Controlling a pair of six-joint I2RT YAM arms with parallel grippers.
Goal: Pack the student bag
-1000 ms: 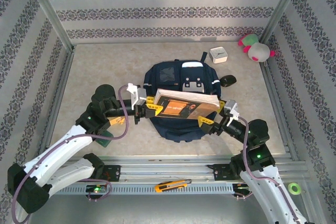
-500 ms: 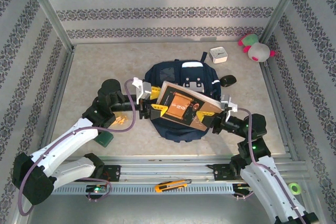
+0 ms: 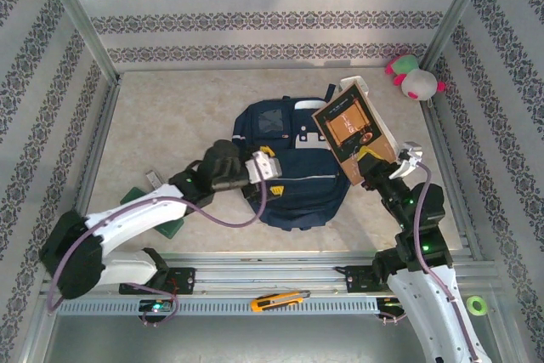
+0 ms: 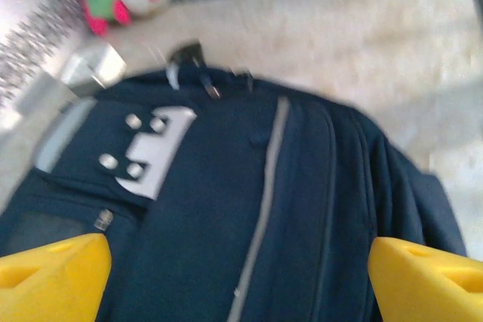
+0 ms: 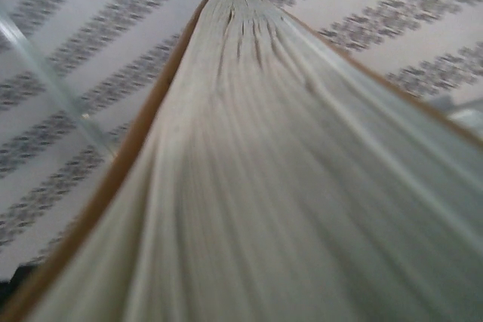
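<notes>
The bag (image 3: 297,193) lies flat at the middle of the surface, front pockets up, with nothing visibly packed. Just off its right side the right tool (image 3: 367,163) is clenched on the lower edge of a book (image 3: 350,125). It holds the book upright in the air above the bag's right shoulder, the orange cover facing the overhead camera. The left tool (image 3: 265,167) hangs released over the bag's left half, its yellow fingers (image 4: 53,277) wide apart with only navy fabric between them. The wrist view is blurred, so whether the main compartment is unzipped cannot be told. By this showing the job is at an early stage: the book is off the surface but not yet inside, and an opening has still to be found or held for it. A plush toy (image 3: 412,78) sits beyond the bag's far right corner, a knife (image 3: 279,302) on the rail nearer than the bag.
</notes>
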